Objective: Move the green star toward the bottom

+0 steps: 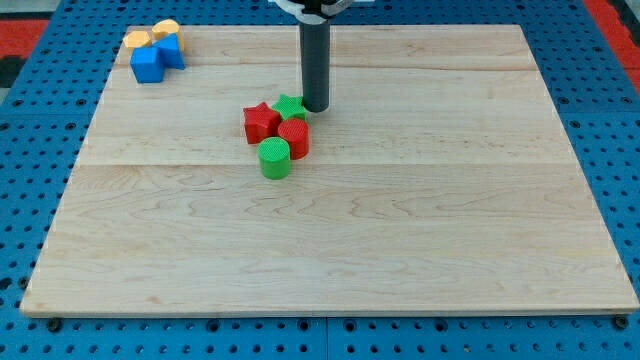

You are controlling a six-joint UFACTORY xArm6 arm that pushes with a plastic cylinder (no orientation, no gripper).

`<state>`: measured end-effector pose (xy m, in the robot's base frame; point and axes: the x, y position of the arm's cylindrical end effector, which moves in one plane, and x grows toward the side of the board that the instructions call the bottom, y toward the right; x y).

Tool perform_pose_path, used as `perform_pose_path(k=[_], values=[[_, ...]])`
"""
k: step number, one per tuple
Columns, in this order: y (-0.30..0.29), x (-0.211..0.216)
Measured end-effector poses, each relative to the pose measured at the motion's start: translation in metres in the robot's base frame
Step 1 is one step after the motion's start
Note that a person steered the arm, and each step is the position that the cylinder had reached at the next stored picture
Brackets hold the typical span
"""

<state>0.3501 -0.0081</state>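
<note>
The green star (289, 106) lies on the wooden board (400, 230), above the middle, in a tight cluster. A red star (261, 122) touches it on the view's left, a red block (294, 137) sits just below it, and a green cylinder (274, 158) sits below that. My tip (314, 108) stands just at the green star's right edge, touching or nearly touching it. The dark rod rises from there out of the view's top.
At the board's top left corner sit two blue blocks (153, 59) with two yellow-orange blocks (150, 35) just above them. A blue pegboard (20, 150) surrounds the board on all sides.
</note>
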Motion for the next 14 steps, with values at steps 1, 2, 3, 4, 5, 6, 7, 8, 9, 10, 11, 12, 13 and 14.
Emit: perform_pose_path(k=[1, 2, 3, 4, 5, 6, 7, 8, 9, 10, 11, 12, 13, 14], values=[[0.0, 0.0], [-0.002, 0.001], [-0.002, 0.0], [0.004, 0.0], [0.006, 0.0], [0.01, 0.0], [0.017, 0.0], [0.03, 0.0], [0.036, 0.001], [0.042, -0.006], [0.069, -0.022], [0.079, -0.024], [0.079, -0.024], [0.079, -0.032]])
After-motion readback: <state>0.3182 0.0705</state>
